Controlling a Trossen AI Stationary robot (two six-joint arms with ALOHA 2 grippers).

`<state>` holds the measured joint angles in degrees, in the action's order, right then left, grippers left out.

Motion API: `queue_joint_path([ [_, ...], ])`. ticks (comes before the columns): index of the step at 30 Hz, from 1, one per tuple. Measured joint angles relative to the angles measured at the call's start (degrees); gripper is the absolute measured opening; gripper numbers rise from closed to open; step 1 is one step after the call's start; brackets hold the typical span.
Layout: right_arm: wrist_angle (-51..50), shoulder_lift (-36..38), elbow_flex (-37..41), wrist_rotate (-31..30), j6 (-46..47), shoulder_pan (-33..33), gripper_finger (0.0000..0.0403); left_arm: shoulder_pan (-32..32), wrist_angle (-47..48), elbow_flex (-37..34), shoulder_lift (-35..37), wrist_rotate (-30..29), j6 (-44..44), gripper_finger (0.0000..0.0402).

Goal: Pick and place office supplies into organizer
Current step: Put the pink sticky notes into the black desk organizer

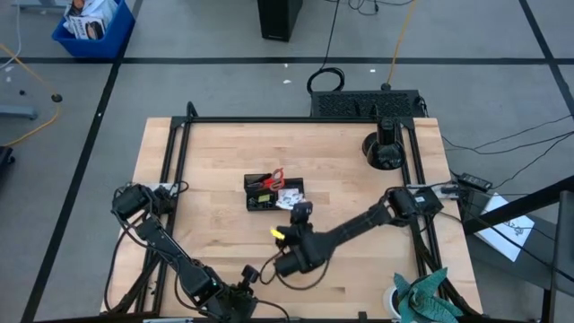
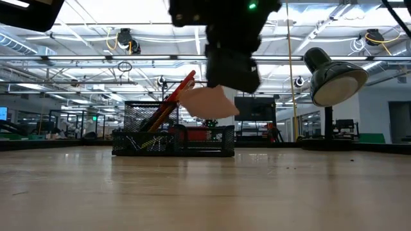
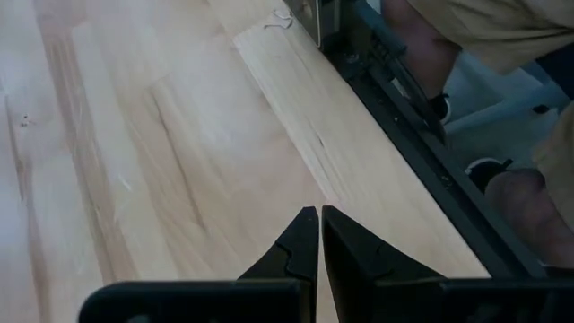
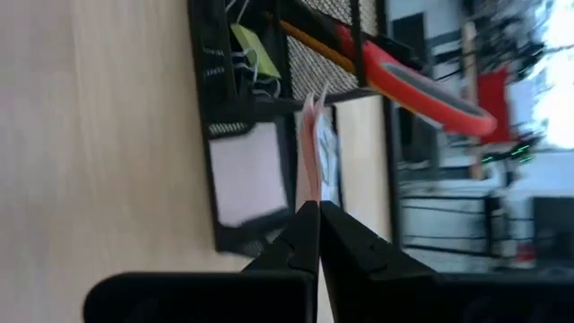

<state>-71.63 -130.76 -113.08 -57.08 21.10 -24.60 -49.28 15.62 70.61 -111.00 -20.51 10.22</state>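
Pinching thin pink sticky-note pad (image 4: 310, 148), right gripper (image 4: 318, 208) in front of black mesh organizer (image 4: 235, 135)

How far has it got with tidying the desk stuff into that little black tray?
Nearly done, it seems. The red-handled scissors and an orange pencil already stand in the black organizer. The right gripper is pinching the pink sticky-note pad, held in the air just by the organizer, so dropping it in is next. The left gripper waits shut at the table's near edge. No other loose supplies show on the table, except a small wire clip near its edge.
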Motion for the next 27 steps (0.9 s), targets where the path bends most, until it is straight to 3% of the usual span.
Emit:
queue_joint_path([
  [8,5.29,0.0,0.0,6.13,-1.53,4.37,0.0,-0.04,1.9,0.0,0.02,-0.02,0.59,0.0026],
  [27,5.85,0.02,0.0,11.78,0.73,11.57,0.0,-0.02,2.26,0.0,0.02,0.0,1.05,0.0026],
])
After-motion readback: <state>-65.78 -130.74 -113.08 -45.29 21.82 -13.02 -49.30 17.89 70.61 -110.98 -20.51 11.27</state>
